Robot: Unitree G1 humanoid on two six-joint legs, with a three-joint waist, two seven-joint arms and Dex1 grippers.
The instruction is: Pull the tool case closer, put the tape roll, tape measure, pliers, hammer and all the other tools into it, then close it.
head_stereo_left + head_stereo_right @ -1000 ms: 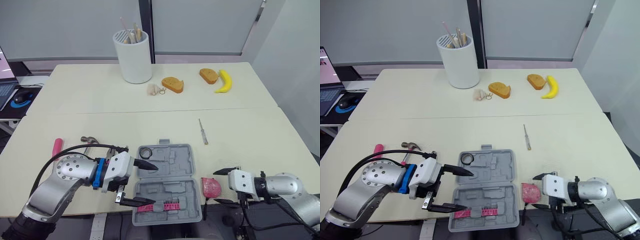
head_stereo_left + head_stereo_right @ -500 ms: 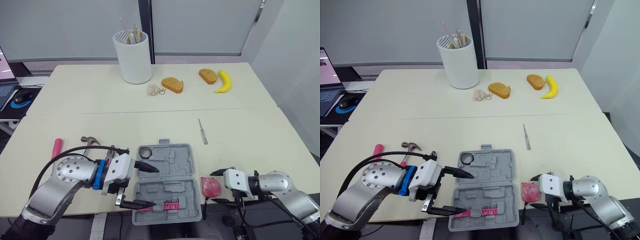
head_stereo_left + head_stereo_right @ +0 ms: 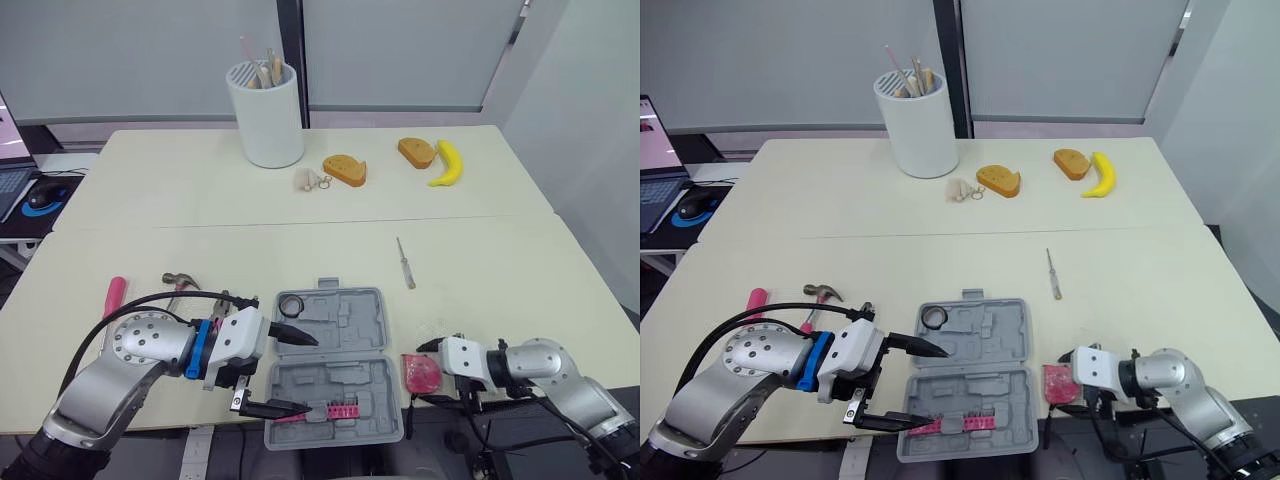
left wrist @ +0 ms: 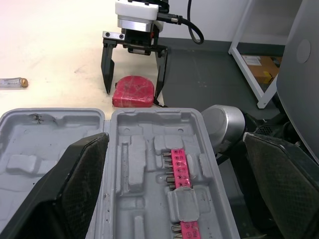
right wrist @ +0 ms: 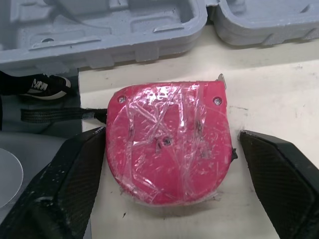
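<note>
Right hand (image 3: 418,372) spread astride red tape measure (image 5: 169,139) at bench (image 3: 480,290) edge, open tool case (image 3: 350,320) just beside, left hand (image 3: 310,374) spread over it

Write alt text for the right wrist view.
A pink tape measure wrapped in clear film lies on the cream table between the open black fingers of the right gripper. The open grey tool case lies just beyond it.

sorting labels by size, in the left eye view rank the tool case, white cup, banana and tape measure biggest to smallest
1. tool case
2. white cup
3. banana and tape measure: they look about alike, and the tape measure lies nearer the camera, so they are left unranked.
</note>
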